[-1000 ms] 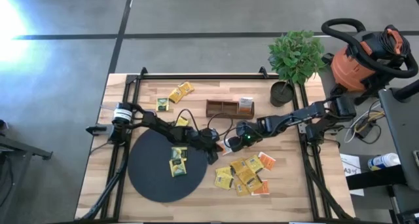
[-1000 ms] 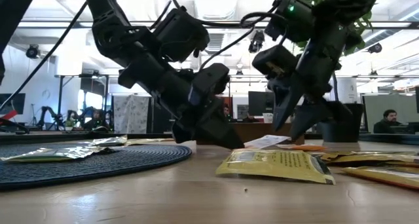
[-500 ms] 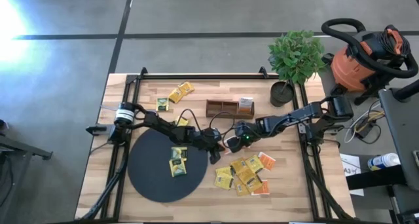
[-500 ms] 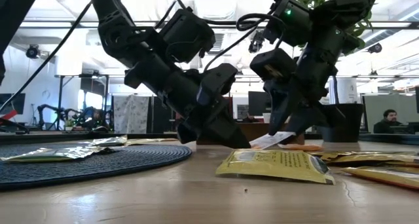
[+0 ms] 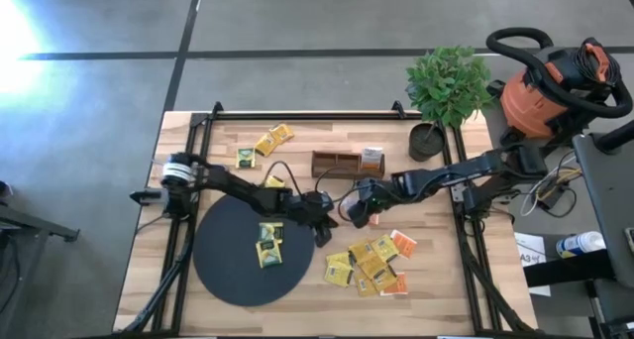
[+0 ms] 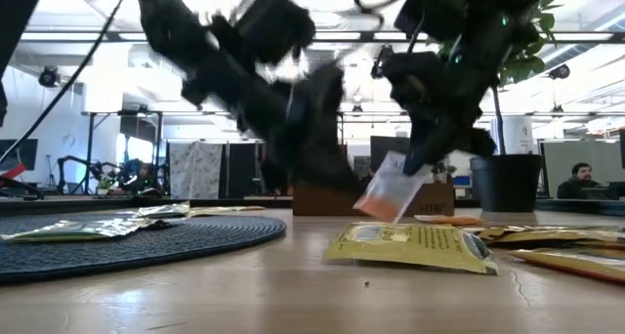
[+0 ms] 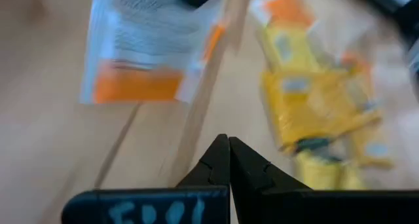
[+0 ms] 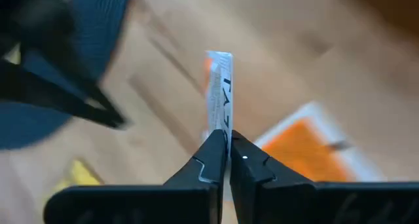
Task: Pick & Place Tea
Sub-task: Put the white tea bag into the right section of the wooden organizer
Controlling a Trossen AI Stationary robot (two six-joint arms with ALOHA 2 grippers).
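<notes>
My right gripper (image 5: 353,216) is shut on an orange-and-white tea sachet (image 6: 391,192) just right of the black disc (image 5: 228,270). My left gripper (image 5: 324,223) is shut and empty, close beside it at the disc's right edge; it is blurred in the low view (image 6: 317,153). Two yellow sachets (image 5: 268,243) lie flat on the disc. A pile of yellow and orange sachets (image 5: 371,265) lies flat on the table to the right of the disc. More yellow sachets (image 5: 272,139) lie at the far side. My right gripper pinches the sachet's upper edge (image 8: 221,127) between its two fingers, coming from above and slanting down. The sachet shows edge-on in the right wrist view. It hangs tilted below the fingers (image 6: 418,158) and looks clear of the table.
A brown wooden tray (image 5: 347,163) stands at the far middle with an orange-and-white tea sachet in it. A potted plant (image 5: 446,91) stands at the far right corner. A black frame (image 5: 297,114) runs round the table top. A vacuum cleaner (image 5: 555,81) stands off the table.
My right gripper has risen with the orange-and-white sachet, which lay flat on the table and now hangs tilted below the fingers. My left gripper, which reached down beside that sachet, has drawn up and away from it.
</notes>
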